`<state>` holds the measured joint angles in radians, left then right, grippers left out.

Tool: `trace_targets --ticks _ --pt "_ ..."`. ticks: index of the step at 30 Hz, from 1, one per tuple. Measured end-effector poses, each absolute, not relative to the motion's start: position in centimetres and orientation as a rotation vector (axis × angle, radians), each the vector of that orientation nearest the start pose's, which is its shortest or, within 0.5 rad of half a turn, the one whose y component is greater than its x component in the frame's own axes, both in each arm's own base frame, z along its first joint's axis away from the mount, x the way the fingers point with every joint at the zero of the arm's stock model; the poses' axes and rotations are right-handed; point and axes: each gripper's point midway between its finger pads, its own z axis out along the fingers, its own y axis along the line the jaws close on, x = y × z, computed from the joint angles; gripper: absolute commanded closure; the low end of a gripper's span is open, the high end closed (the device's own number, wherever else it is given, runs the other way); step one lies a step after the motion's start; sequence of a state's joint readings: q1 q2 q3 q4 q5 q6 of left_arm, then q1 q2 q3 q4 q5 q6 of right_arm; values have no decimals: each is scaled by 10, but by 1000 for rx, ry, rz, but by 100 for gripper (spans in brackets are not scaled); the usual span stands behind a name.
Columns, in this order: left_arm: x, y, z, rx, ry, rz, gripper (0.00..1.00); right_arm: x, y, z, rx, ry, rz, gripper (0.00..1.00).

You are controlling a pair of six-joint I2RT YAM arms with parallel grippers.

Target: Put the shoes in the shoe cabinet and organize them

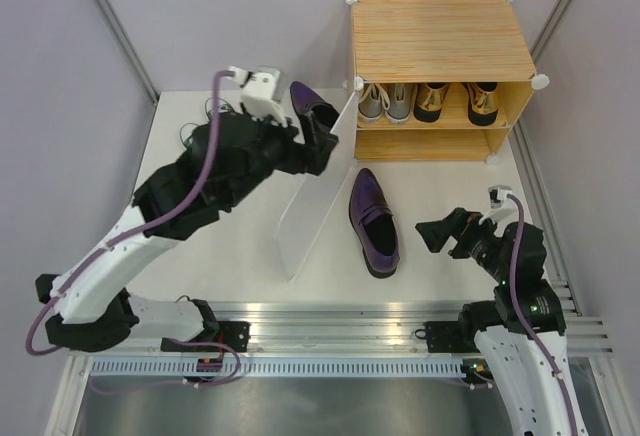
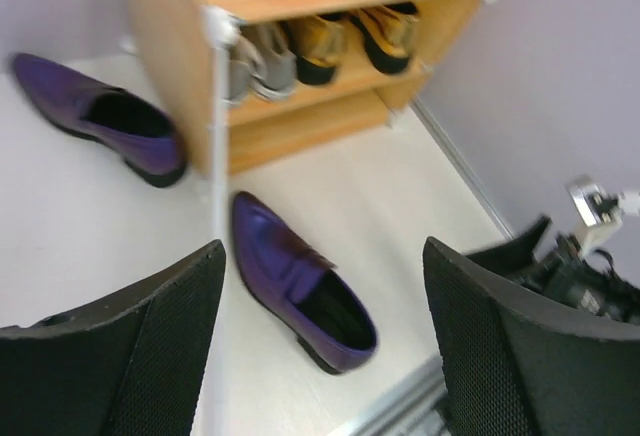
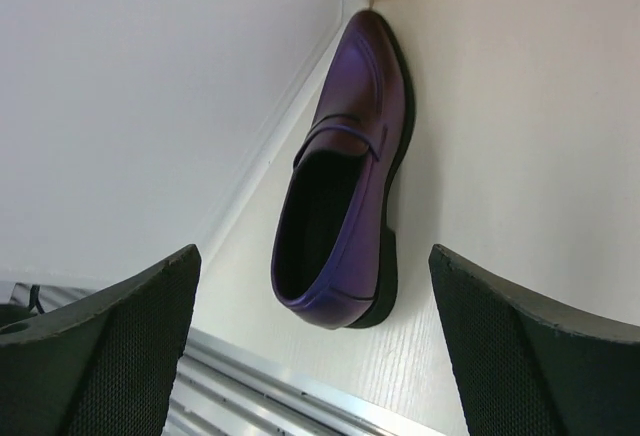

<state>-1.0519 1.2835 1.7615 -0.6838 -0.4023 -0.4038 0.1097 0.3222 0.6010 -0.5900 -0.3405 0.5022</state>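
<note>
The left end effector [image 2: 322,256] and right end effector [image 3: 312,256] are spread, empty; a purple shoe [image 1: 373,221] lies mid-frame on the counter [image 1: 235,256].

white door [image 1: 318,181] stands open between two purple shoes [image 1: 373,221], upper shelf [image 1: 440,125] crowded, lower shelf [image 1: 430,144] open

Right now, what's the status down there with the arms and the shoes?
Left gripper open, empty; right gripper open, empty. One purple shoe lies before the cabinet, second purple shoe beyond the open door. Door stands between left gripper and cabinet.
</note>
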Motion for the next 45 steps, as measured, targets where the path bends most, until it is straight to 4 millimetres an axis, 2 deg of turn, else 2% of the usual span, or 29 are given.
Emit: trace_targets --ticks 2,3,4,7,9,11,14,18,20,25,29,36,41,45 --pt "242 -250 453 200 1764 -620 14 188 104 202 137 1959 767 2" --pt "249 -230 449 157 1769 -570 13 187 106 196 137 1975 780 2" --pt "257 -210 442 110 1776 -520 13 187 107 191 138 1988 792 2" --pt "269 -165 397 33 1857 -369 10 187 111 175 143 2024 820 2" --pt "271 -150 365 14 1917 -296 10 188 113 167 145 2038 834 2" --pt "271 -134 324 5 1997 -203 9 189 114 161 150 2051 841 2" --pt "267 -117 273 6 2093 -103 8 192 115 156 153 2066 844 2" --pt "259 -98 233 -6 2154 -15 7 200 120 153 139 2081 848 2" --pt "257 -92 226 -21 2154 1 7 204 125 148 120 2093 848 2" --pt "262 -79 226 -83 2117 18 7 207 139 134 75 2153 843 2" --pt "266 -71 224 -120 2109 34 7 204 152 131 13 2162 828 2" --pt "259 -67 223 -125 2089 18 7 194 179 118 -108 2200 797 2" --pt "259 -67 223 -124 2085 15 7 182 201 93 -229 2279 646 2" --pt "259 -68 222 -115 2089 14 7 186 206 76 -232 2338 482 2"
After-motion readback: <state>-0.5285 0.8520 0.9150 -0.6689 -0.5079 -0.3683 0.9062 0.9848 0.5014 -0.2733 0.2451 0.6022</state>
